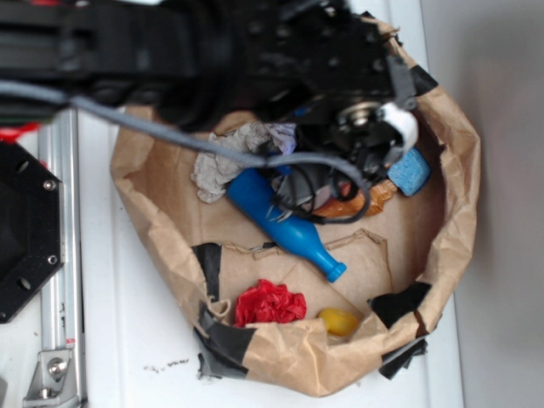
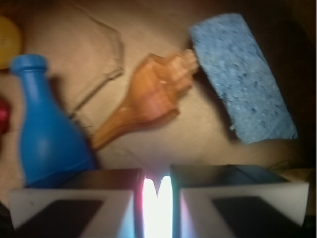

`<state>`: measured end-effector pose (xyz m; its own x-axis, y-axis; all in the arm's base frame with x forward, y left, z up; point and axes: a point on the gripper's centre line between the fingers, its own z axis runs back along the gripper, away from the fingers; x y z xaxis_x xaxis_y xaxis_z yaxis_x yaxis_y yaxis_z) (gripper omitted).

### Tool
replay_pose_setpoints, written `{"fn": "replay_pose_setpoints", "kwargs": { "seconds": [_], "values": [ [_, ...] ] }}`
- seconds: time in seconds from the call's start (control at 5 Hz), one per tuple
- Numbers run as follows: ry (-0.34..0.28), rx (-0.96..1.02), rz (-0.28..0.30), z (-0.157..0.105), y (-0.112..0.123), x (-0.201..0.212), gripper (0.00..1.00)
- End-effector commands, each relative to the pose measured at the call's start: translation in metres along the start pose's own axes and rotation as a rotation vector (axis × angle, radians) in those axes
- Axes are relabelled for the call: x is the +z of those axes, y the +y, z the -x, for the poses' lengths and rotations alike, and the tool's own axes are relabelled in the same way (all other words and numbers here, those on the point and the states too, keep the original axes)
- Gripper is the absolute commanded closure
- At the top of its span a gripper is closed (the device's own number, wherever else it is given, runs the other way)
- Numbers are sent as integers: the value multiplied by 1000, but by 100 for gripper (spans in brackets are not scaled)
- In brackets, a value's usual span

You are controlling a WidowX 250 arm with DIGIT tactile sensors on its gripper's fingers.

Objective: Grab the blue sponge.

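The end effector (image 2: 157, 198) is nearly closed and holds nothing. A brown shell toy (image 2: 148, 99) lies just ahead. The blue sponge (image 2: 242, 74) touches the toy's tip, near the paper bag's (image 1: 459, 153) wall. It looks soft and light; squeeze its long sides.

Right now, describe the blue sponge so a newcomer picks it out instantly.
Look inside the brown paper bag, at the wall under the gripper. There the blue sponge lies against the tip of an orange conch shell. It is a pale, porous, matte block, unlike the glossy bright-blue bottle farther off.
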<state>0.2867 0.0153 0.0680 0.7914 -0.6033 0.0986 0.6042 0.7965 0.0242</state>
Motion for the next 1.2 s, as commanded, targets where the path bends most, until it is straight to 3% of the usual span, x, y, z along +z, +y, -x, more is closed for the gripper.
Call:
{"fn": "replay_pose_setpoints", "kwargs": {
  "seconds": [0.0,0.2,0.4,0.6,0.8,1.0],
  "values": [
    [-49,-5,-105,-13,13,22,0],
    [-73,-67,-153,-17,35,20,0],
    [-55,-86,-175,-17,48,10,0],
    [-34,-112,-157,-18,54,5,0],
    [-17,-164,-125,-22,42,-11,0],
    [-25,-200,-183,-29,32,-14,0]
  ]
}}
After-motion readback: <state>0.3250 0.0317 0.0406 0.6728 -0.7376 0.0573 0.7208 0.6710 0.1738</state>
